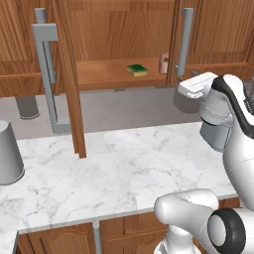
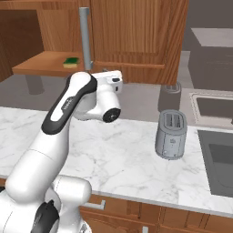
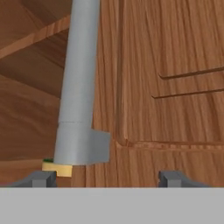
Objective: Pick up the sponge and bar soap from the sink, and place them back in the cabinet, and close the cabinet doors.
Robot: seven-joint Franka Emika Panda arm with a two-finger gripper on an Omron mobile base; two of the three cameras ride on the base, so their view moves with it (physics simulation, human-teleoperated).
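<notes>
Claw point(image 3: 105, 178) hung spread wide and empty, close against the right cabinet door point(image 3: 166, 87), its bar handle point(image 3: 78, 87) just off the left fingertip point(image 3: 39, 178). Left of that door, the sponge point(image 1: 137, 70) lay on the cabinet shelf point(image 1: 104, 74), bar soap point(image 1: 162, 63) beside it at the door's edge. Below the shelf ran the marble counter point(image 1: 114, 173), a toaster point(image 2: 171, 134) standing on it.

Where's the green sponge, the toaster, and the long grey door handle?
sponge point(image 1: 137, 70), left base view, on its dark green top.
toaster point(image 2: 171, 135), right base view, on its grey front side.
door handle point(image 3: 78, 87), hand view, on the middle of the grey bar.
</notes>
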